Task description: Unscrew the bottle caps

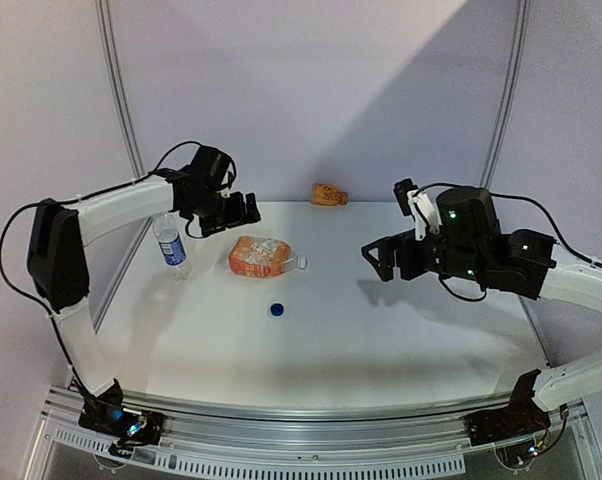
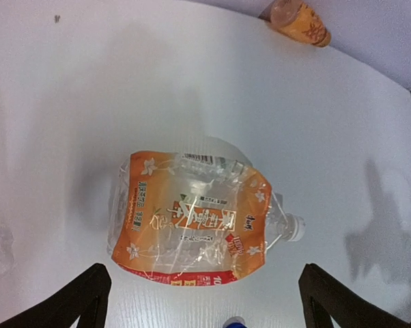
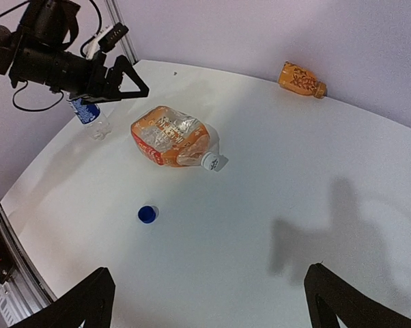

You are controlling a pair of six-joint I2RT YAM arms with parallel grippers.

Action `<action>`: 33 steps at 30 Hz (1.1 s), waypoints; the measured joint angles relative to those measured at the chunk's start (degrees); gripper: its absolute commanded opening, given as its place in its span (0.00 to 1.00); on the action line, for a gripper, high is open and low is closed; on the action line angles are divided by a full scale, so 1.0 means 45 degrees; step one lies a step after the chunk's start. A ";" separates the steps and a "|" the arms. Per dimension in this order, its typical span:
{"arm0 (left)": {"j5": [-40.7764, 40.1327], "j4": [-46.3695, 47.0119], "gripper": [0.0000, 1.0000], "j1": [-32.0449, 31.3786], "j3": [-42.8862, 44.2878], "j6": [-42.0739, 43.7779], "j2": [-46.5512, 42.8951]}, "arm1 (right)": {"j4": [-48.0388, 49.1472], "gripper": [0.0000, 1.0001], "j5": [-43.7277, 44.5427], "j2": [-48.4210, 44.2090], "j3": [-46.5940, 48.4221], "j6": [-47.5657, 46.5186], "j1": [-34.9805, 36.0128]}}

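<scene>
Top external view: my L gripper [image 1: 239, 210] & R gripper [image 1: 378, 258] hung wide open, empty. Orange bottle [image 1: 261, 257] lay sideways under L, white cap [image 1: 302, 263] on; blue cap [image 1: 277, 309] loose on table [image 1: 381, 340]; water bottle [image 1: 169, 245] upright.

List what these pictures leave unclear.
- Water bottle neck: hidden by the left arm in the top and right wrist views.
- Blue cap: cut off by the bottom edge of the left wrist view.
- Orange bottle label's smallest print: too blurred to read in any view.
</scene>
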 measured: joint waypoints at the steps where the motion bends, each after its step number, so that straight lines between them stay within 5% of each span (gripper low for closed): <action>1: -0.0005 -0.0019 0.99 0.0019 0.0000 0.0000 0.0282 | -0.0044 0.99 0.0034 -0.0063 -0.0039 0.0015 0.0000; 14: 0.0087 -0.0219 0.99 0.0500 0.0651 0.0078 0.2642 | -0.0413 0.99 0.0311 -0.0753 -0.0471 0.0199 0.0000; 33: 0.2074 -0.0617 0.99 -0.0350 0.0636 -0.1982 0.2963 | -0.0452 0.99 0.0413 -0.0850 -0.0661 0.0189 0.0000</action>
